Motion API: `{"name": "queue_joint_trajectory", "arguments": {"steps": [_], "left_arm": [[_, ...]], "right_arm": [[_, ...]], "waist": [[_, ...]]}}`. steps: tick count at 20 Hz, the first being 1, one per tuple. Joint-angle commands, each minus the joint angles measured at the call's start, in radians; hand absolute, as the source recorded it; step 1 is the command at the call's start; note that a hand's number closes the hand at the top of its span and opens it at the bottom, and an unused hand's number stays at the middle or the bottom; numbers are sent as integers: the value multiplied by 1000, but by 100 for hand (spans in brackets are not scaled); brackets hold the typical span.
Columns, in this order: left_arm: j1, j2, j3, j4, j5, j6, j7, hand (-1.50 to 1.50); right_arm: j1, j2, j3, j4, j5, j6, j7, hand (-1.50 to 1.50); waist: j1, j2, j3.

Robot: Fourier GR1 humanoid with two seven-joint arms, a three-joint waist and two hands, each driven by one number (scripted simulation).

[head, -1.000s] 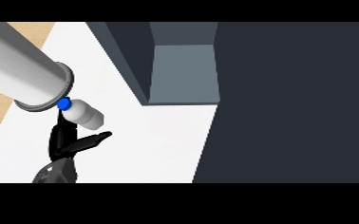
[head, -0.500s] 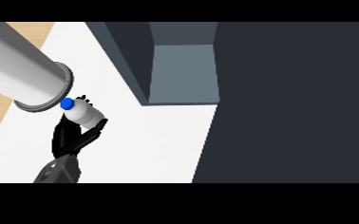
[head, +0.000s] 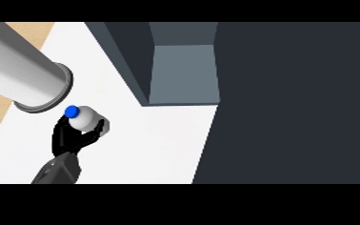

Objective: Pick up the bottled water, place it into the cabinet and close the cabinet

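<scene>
A black robot hand (head: pixel 70 138) rises from the lower left, fingers curled around a bottled water (head: pixel 84 118) with a blue cap, so the bottle appears gripped ready for carrying. It sits low over the white bench (head: pixel 162 143). The open cabinet (head: pixel 183 71), its grey interior exposed to receive the bottle, lies up and to the right of the bottle, well apart. Just up-left of the bottle, a large grey cylinder stands on the bench; which arm the hand belongs to is unclear.
</scene>
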Motion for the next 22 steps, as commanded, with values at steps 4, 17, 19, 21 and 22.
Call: {"name": "queue_joint_trajectory", "arguments": {"steps": [4,17,19,21,22], "left_arm": [[-23,-58,3,-3,39,11,-41,150],[180,-195,-249,-410,-47,19,111,150],[230,-201,-295,-532,1,-11,195,150],[268,-201,-392,-598,95,33,229,150],[259,-201,-398,-642,103,16,287,150]], "right_arm": [[78,-34,22,-72,63,5,-57,-150],[53,-61,33,-139,107,-35,30,-150],[-36,-20,1,-86,88,-31,75,-150],[14,-29,39,-80,99,-42,15,-150],[-19,-32,6,-76,84,-36,49,-150]], "waist": [[4,0,1],[20,-9,2],[29,-9,2],[19,-9,2],[22,-8,2]]}}
